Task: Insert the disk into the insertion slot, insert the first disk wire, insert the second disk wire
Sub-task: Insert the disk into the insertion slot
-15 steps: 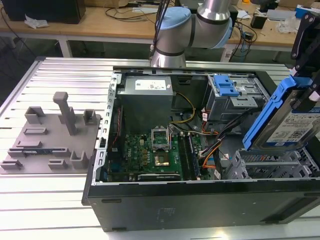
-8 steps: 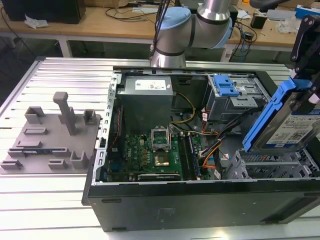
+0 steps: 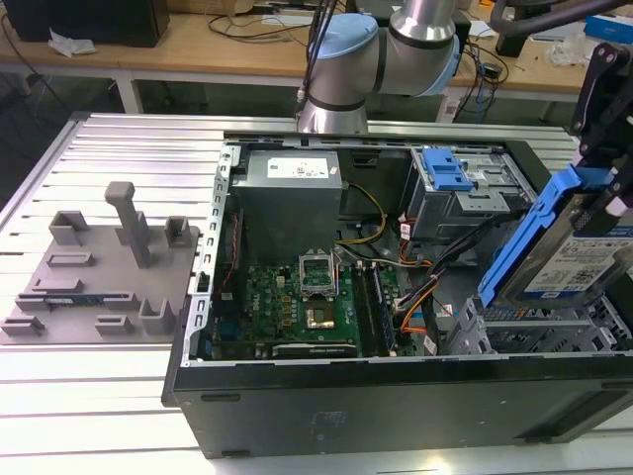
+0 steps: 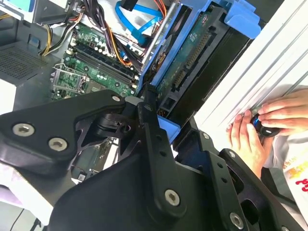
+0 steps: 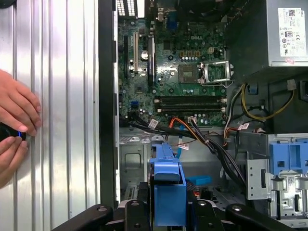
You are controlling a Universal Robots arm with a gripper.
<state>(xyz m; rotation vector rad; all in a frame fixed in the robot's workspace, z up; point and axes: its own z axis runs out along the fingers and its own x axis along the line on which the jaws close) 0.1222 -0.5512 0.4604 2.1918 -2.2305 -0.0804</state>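
Gripper (image 3: pixel 605 188) clamped on the disk (image 3: pixel 564 262), which hangs tilted just above the insertion slot (image 3: pixel 514 334), long axis sloping down toward the exterior view's left.

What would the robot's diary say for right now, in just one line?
gripper: shut on disk | disk: tilted, above open computer case, not inserted | person's hands: on table beside case

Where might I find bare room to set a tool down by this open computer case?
Bare: the ribbed metal table at the exterior view's left, around the grey plastic fixture plate. Crowded: the black-and-orange cables between the green motherboard and the blue-framed silver disk in the gripper.
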